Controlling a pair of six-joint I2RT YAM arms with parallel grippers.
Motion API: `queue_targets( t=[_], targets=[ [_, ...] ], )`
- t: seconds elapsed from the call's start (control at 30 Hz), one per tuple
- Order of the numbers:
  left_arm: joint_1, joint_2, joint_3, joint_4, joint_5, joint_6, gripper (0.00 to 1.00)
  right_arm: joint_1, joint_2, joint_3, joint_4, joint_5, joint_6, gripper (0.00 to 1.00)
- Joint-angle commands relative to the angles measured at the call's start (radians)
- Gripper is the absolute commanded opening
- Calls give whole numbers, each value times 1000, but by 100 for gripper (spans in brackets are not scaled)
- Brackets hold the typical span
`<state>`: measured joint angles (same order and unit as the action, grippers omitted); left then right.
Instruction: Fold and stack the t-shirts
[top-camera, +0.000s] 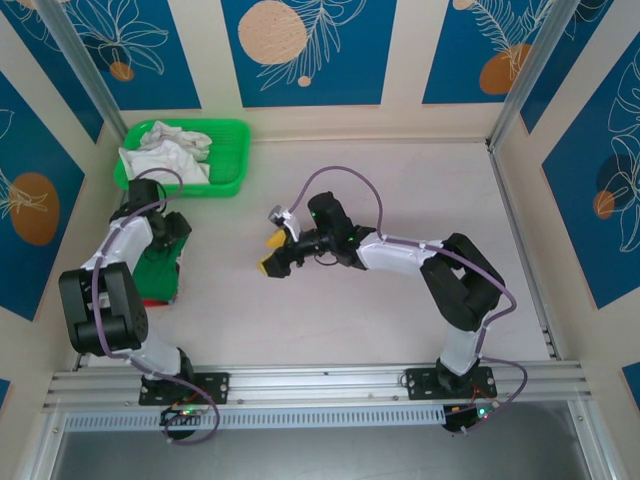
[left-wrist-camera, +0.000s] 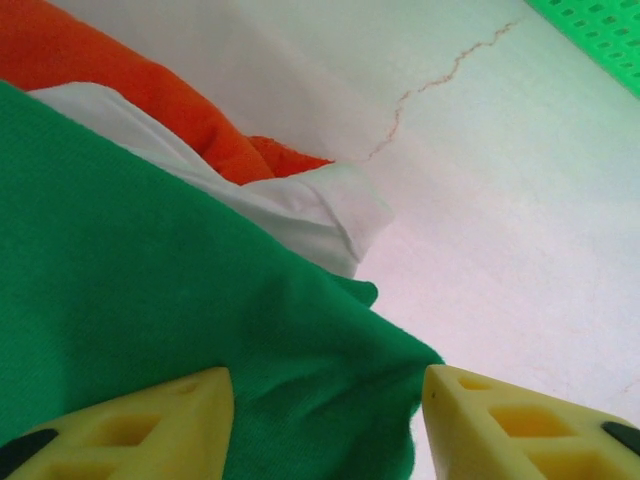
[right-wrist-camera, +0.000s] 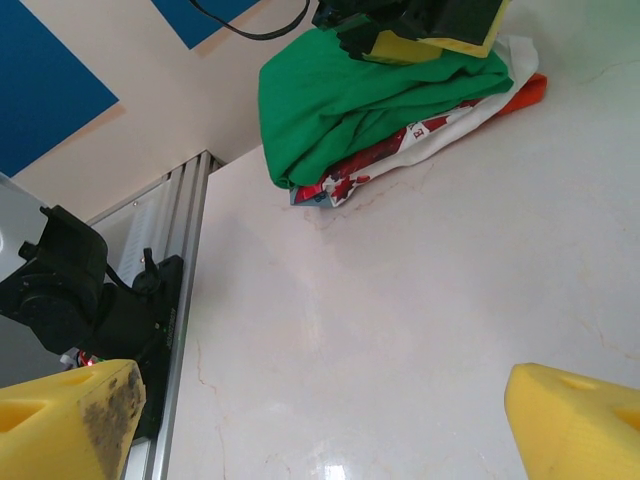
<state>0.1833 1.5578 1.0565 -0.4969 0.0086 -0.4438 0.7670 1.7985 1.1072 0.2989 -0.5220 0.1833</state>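
The green t-shirt (top-camera: 155, 272) lies folded at the table's left edge, on top of the red t-shirt (top-camera: 160, 300), whose rim peeks out underneath. In the right wrist view the green t-shirt (right-wrist-camera: 350, 95) covers the red t-shirt with white lettering (right-wrist-camera: 345, 180). My left gripper (top-camera: 172, 232) hovers low over the far end of this stack. It is open, and the green cloth (left-wrist-camera: 150, 300) lies between and under its yellow fingers (left-wrist-camera: 170, 420). Red cloth (left-wrist-camera: 120, 70) and a white layer (left-wrist-camera: 330, 210) stick out beyond it. My right gripper (top-camera: 270, 255) is open over bare table, right of the stack.
A green plastic basket (top-camera: 232, 150) holding crumpled white cloths (top-camera: 165, 150) stands at the back left, just beyond the left arm. The metal rail (right-wrist-camera: 185, 260) and the left arm's base run along the near edge. Walls close off the sides and back.
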Motion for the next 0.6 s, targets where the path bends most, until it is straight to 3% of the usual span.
queue_targets(
  t=[0.0,0.3,0.43,0.57],
  targets=[
    [9,-38,20,20,11,14,59,-13,-57,-22,-12,9,-7,93],
    [-109,-231,-14,107,-131,109,97,-87,-124,-58,-42,49,-10,93],
    [-193,-278,-80,223,-118,140,100,-132,-170,-83,-56,94,-14,93],
    [-308,-268,-176,410,-96,214,100,-182,-232,-129,-66,215,-28,94]
  ],
)
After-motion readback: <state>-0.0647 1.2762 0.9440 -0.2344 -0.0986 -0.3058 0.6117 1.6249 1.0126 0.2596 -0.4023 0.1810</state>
